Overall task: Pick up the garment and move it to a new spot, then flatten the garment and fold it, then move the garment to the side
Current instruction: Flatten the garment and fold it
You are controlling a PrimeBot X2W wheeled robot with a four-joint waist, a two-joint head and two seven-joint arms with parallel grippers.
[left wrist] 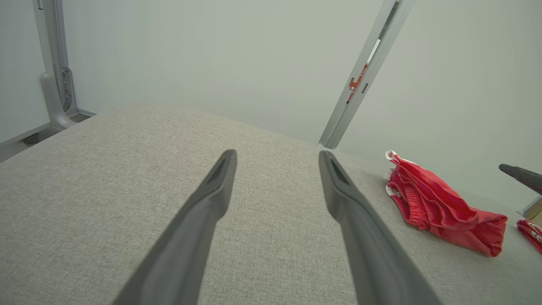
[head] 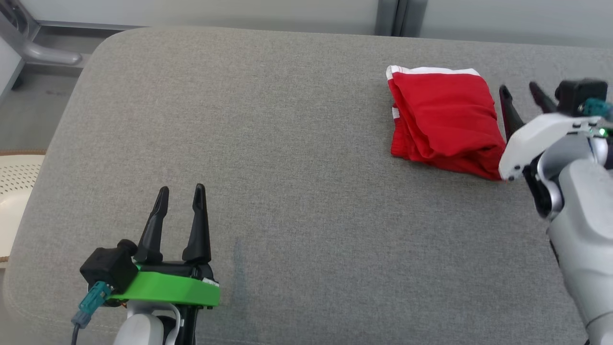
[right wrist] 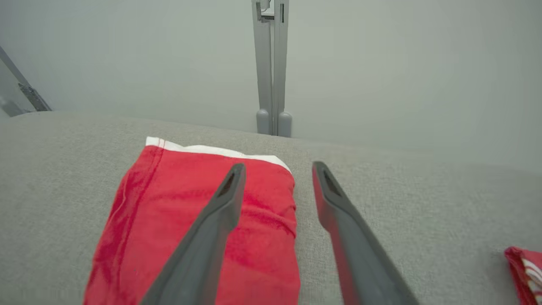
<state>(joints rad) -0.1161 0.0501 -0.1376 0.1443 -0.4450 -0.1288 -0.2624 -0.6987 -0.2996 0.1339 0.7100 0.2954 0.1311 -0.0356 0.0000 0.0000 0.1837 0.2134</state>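
Note:
The garment is red with a white band, folded into a compact bundle at the far right of the grey cushioned surface. It also lies at the right in the left wrist view and under the left finger in the right wrist view. My right gripper stands open just to the garment's right edge, with nothing between its fingers. My left gripper is open over the near left of the surface, far from the garment, its jaws empty.
Another red and white piece of cloth pokes in at the far right, also seen as red cloth at the edge of the left wrist view. A metal post stands behind the surface. A pale perforated basket sits off the left edge.

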